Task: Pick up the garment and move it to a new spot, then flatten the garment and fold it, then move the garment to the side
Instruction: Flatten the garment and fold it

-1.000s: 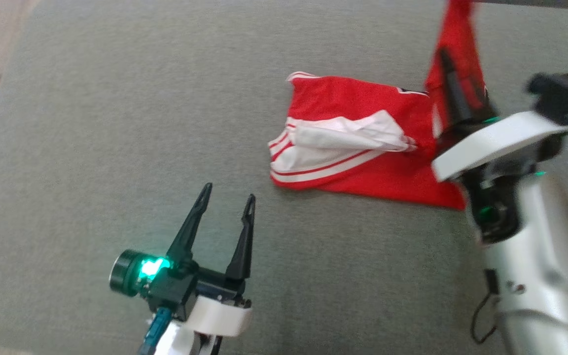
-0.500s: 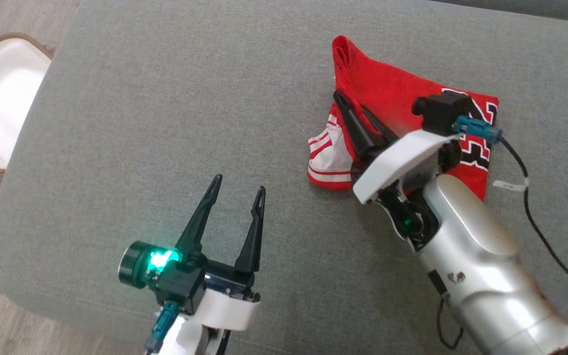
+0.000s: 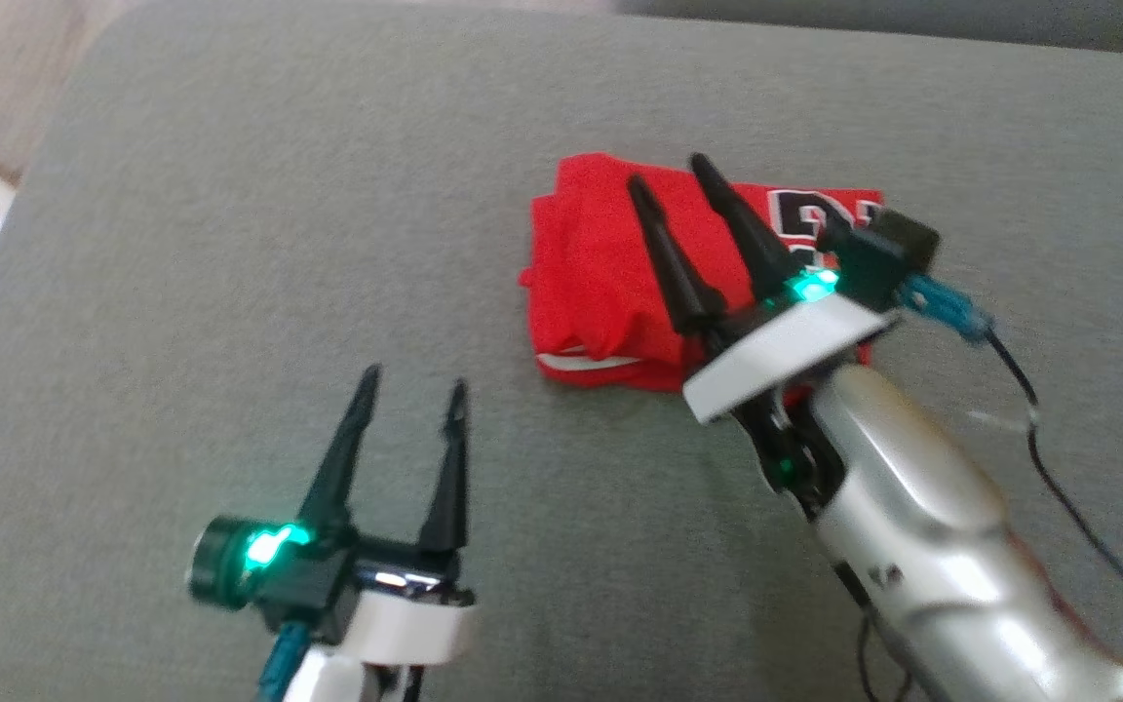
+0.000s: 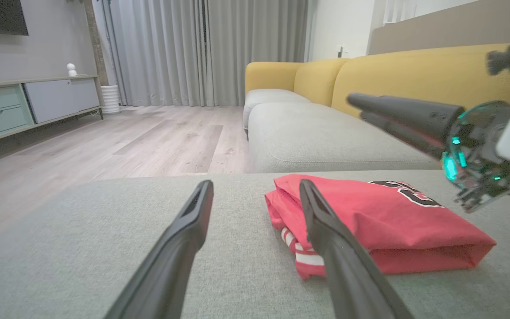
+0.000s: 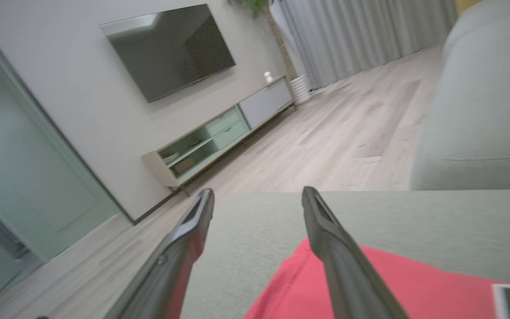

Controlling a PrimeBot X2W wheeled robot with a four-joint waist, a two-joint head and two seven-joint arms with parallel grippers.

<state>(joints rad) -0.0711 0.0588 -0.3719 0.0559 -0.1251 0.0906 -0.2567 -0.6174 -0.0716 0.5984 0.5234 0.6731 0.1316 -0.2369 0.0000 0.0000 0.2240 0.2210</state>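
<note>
Black white-edged print (image 3: 797, 216) on red garment (image 3: 600, 273); partly hidden, blurred; not legible; nothing else readable

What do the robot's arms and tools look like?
The left tool and right tool each have two long dark tapered fingers, a green light and a white collar. The right forearm is silver, with a teal connector and black cable.

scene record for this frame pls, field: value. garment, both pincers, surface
garment: red jersey, folded into a compact stack, black print on top, white-striped hem at the edge nearest the robot
surface: grey cushion
left pincer: open, empty, on the robot's left of the garment, not touching it
right pincer: open, empty, above the garment; left wrist view shows it clear of the cloth
task stage: fold looks done; move to the side apparently not yet done
</note>
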